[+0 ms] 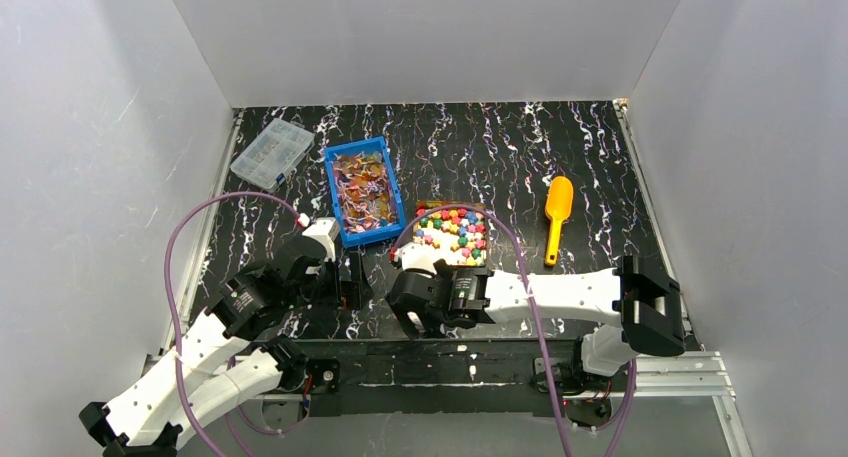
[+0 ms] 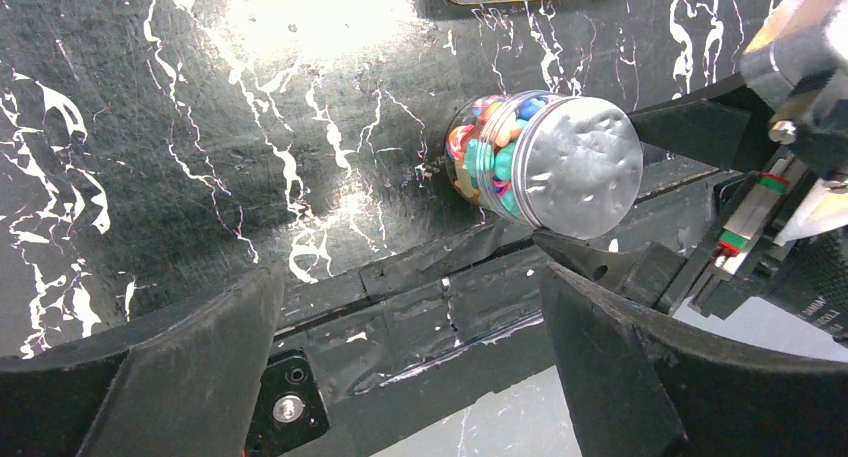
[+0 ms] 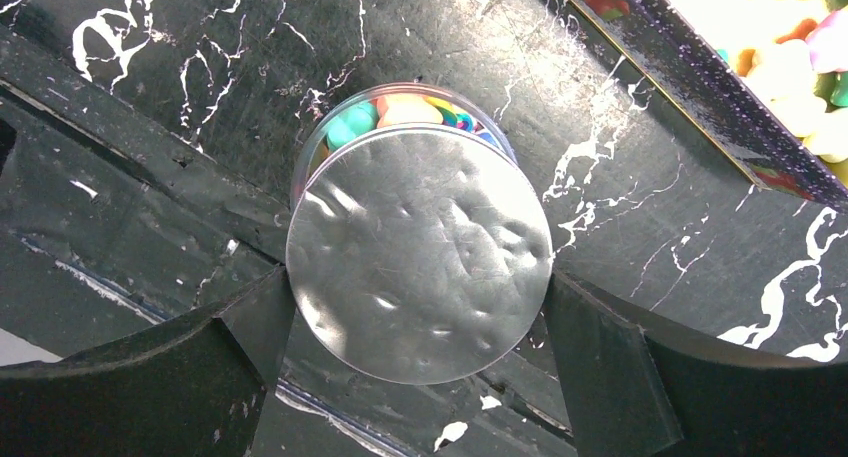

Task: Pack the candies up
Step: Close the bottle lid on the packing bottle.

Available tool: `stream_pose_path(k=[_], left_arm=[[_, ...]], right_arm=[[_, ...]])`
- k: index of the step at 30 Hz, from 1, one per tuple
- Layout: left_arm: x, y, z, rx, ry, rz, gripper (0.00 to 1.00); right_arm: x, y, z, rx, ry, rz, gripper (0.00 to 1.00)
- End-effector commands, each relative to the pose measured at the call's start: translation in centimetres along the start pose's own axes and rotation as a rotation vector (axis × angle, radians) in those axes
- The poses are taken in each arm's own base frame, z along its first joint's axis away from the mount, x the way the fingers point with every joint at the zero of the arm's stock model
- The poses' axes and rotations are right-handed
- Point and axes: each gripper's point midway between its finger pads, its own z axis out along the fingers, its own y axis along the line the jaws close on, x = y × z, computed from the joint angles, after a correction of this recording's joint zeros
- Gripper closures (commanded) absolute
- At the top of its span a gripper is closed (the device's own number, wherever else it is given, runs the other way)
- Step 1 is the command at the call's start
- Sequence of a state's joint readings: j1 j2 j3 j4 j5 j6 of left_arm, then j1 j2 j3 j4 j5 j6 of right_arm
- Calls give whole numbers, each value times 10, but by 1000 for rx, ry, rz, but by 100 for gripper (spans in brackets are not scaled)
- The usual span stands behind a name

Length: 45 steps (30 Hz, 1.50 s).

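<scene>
Item 1. Candies (image 1: 453,232): rounded pieces in pink, green, blue, yellow and red, heaped in a dark tray (image 3: 690,92) near the middle of the black marbled table (image 1: 480,147).

Item 2. Wrapped candies (image 1: 363,189): shiny orange-purple pieces, filling a blue bin (image 1: 333,192) just left of the tray.

Item 3. Jar (image 2: 580,162): clear, round, closed by a dimpled silvery top and packed with the coloured rounded candies. It sat at the near edge of the table, near of the tray. Whether it stood upright could not be told.

Item 4. Right gripper (image 3: 420,287): claw spread wide, one finger on each side of the jar at the rim of its top. Whether the fingers pressed on the jar could not be told.

Item 5. Left gripper (image 2: 410,297): claw spread wide, holding nothing, just left of the jar and near of the blue bin.

Item 6. Orange scoop (image 1: 556,217): lay flat, right of the tray and apart from it.

Item 7. Clear compartment box (image 1: 271,152): far left, beside the blue bin.
</scene>
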<state>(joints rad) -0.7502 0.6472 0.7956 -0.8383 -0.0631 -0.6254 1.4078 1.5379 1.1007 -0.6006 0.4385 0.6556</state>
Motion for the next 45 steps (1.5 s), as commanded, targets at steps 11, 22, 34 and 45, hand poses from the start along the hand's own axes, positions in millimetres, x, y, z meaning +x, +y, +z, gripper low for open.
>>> stream_pose_path(k=[11,22,34,45], left_arm=[[1,1,-2,3,1,6,1],[2,0,1,5,7,8,1],[2,-1,2,7,9,9,1],[4,-2,4,17,15,8,1]], right_arm=[[-10,12,16,-1,-41,12,2],[-19,13,12,-1,-70,13,5],[-9,15,24,5,-29,-5,5],[2,18,39,12,17,-24,2]])
